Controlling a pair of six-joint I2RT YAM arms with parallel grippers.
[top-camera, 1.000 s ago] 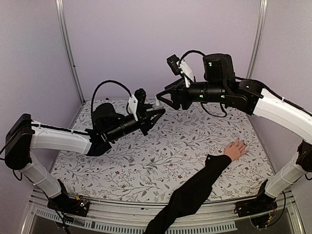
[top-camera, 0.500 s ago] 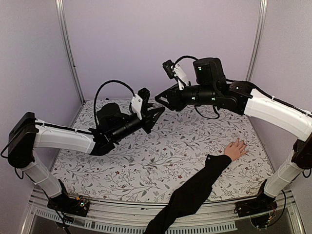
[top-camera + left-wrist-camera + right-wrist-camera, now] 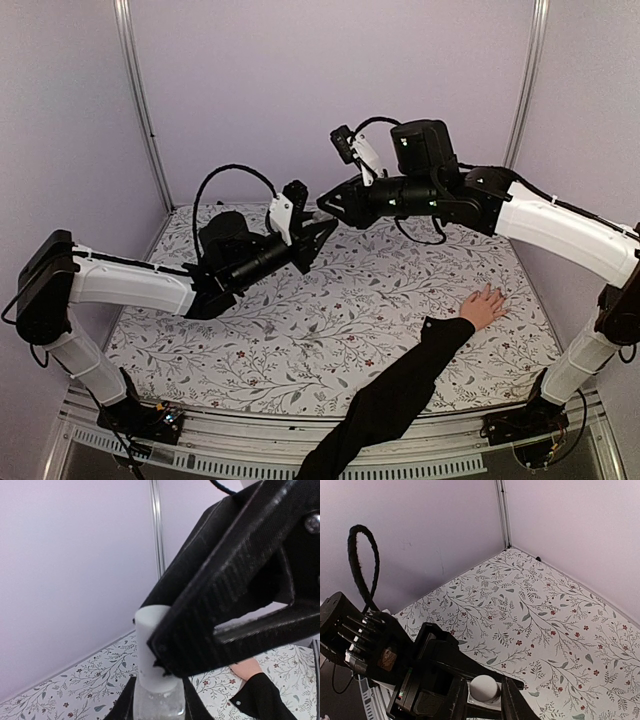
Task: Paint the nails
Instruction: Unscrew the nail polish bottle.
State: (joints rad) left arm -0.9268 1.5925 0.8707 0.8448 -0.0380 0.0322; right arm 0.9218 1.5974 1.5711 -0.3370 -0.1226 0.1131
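A small clear bottle [image 3: 156, 709] with a white cap [image 3: 150, 645] is held off the table, and my left gripper [image 3: 157, 696] is shut on its glass body. My right gripper [image 3: 484, 681] meets it from the other side, jaws closing around the white cap [image 3: 484, 688]. In the top view the two grippers [image 3: 322, 208] [image 3: 324, 230] touch tip to tip above the back middle of the table. A light-skinned hand [image 3: 487, 304] with a long black sleeve [image 3: 400, 385] lies flat at the right; its nails are too small to make out.
A floral cloth [image 3: 300, 330] covers the table. Purple walls with metal corner posts [image 3: 140, 100] close in the back and sides. The sleeved arm crosses the front right of the table diagonally.
My right gripper has moved left and down to the bottle and its jaws are closing around the cap. The left arm shifted the bottle slightly. The hand has not moved.
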